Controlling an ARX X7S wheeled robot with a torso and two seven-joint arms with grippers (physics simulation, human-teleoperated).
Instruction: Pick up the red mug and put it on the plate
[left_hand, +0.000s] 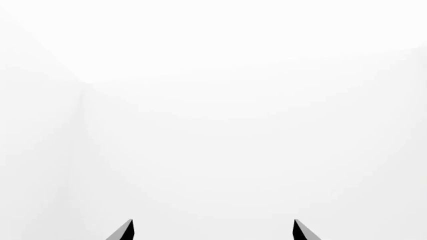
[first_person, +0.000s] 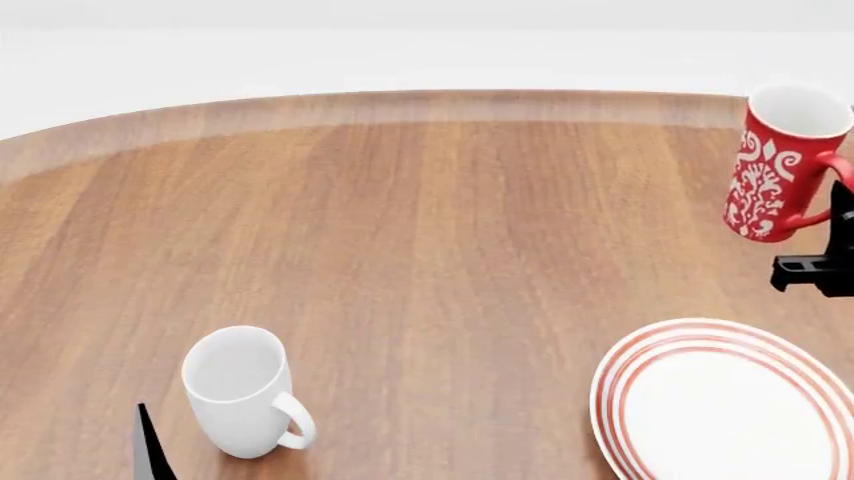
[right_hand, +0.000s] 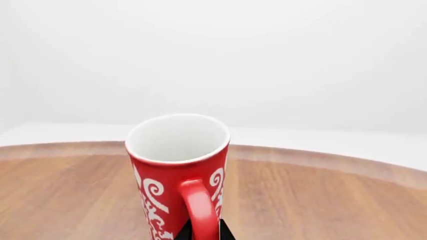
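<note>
The red mug (first_person: 778, 160) hangs tilted beyond the plate (first_person: 614, 385), white mug (first_person: 240, 392) left.

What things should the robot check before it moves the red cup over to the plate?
1. Red mug held by the right gripper at the handle: ok, though the fingers are mostly hidden.
2. Mug lifted off the table: ok, it looks raised and slightly tilted.
3. Plate bare: ok for the part in view.
4. White mug away from the path: ok.
5. Left gripper open, holding nothing: ok.
</note>
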